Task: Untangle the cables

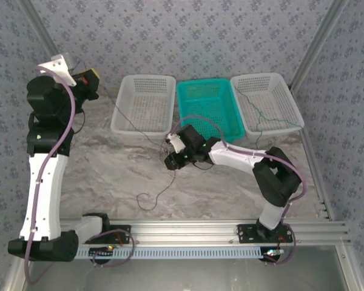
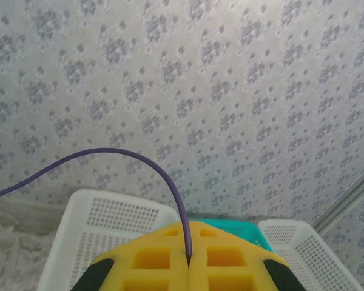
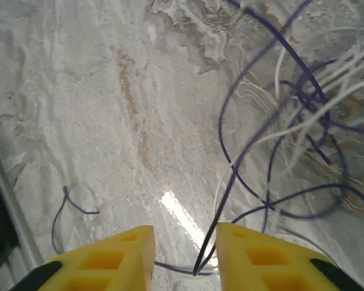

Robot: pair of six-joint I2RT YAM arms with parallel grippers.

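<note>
My left gripper (image 1: 88,80) is raised high at the back left. In the left wrist view it (image 2: 189,242) is shut on the end of a thin dark purple cable (image 2: 139,156), which arcs up and away to the left. My right gripper (image 1: 170,160) hangs low over the marble table in front of the left white basket. Its yellow jaws (image 3: 185,239) stand open, and a dark cable (image 3: 230,176) passes loosely through the gap. A tangle of dark and whitish cables (image 3: 303,115) lies just ahead of it. A green cable (image 1: 264,115) lies in the right white basket.
Three baskets stand in a row at the back: a white one (image 1: 124,121), a teal one (image 1: 185,91) and a white one (image 1: 291,103). A loose dark cable (image 1: 161,193) trails across the table toward the front rail (image 1: 188,229).
</note>
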